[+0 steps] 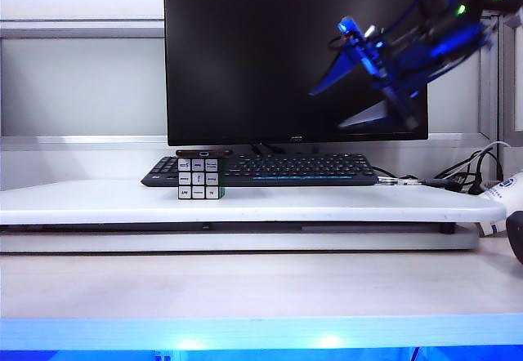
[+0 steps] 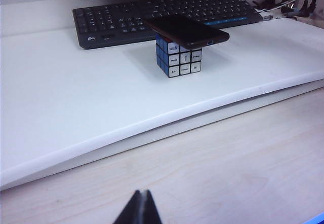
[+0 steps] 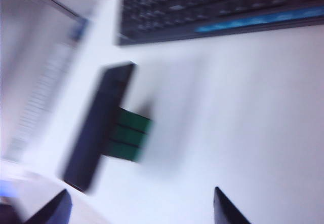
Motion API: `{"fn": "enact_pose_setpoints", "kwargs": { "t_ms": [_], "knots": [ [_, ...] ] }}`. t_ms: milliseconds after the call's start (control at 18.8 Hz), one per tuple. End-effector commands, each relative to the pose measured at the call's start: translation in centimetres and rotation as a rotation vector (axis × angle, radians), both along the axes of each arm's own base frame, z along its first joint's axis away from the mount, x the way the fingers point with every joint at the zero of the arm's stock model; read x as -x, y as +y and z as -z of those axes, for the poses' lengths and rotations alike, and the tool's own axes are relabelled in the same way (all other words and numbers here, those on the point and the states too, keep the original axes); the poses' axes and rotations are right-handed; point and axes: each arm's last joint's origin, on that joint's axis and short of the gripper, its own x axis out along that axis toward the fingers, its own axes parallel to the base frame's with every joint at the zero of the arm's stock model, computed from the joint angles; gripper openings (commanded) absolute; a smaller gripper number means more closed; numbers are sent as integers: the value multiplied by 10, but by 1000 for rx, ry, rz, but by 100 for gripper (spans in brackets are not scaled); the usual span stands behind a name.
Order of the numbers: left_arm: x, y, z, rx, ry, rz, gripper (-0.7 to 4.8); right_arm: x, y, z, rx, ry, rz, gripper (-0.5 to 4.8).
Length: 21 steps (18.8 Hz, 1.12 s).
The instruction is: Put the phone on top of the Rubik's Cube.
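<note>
My right gripper [image 1: 368, 83] is smeared with motion blur up at two o'clock in the exterior view. My right wrist view blurs the phone [image 3: 96, 127] and Rubik's Cube [image 3: 129, 135]. The frame edge cuts off my left gripper [image 2: 137, 209], leaving only its tips.

Keyboard [image 2: 162, 16] just behind cube [image 2: 179, 59]; front clear.

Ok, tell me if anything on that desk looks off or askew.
Only the phone: it lies flat on the Rubik's Cube but overhangs it on both sides, being wider. The keyboard sits straight behind. The right gripper, jaws open, is up by the monitor; the left gripper is shut, low.
</note>
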Motion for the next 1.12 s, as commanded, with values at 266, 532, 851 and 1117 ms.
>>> {"fn": "enact_pose_setpoints", "kwargs": {
  "t_ms": [266, 532, 851, 1117],
  "knots": [
    [0, 1, 2, -8, 17, -22, -6, 43, -17, -48, 422, -187, 115, 196],
    [-1, 3, 2, -21, 16, -107, -6, 90, -30, -56, 483, -319, 258, 7],
    [-2, 7, 3, -40, 27, -236, -6, 152, -45, -29, 539, -332, 376, -6],
    [-1, 8, 5, -52, 47, -282, -6, 191, -55, -19, 531, -380, 464, -6]
  ]
}}
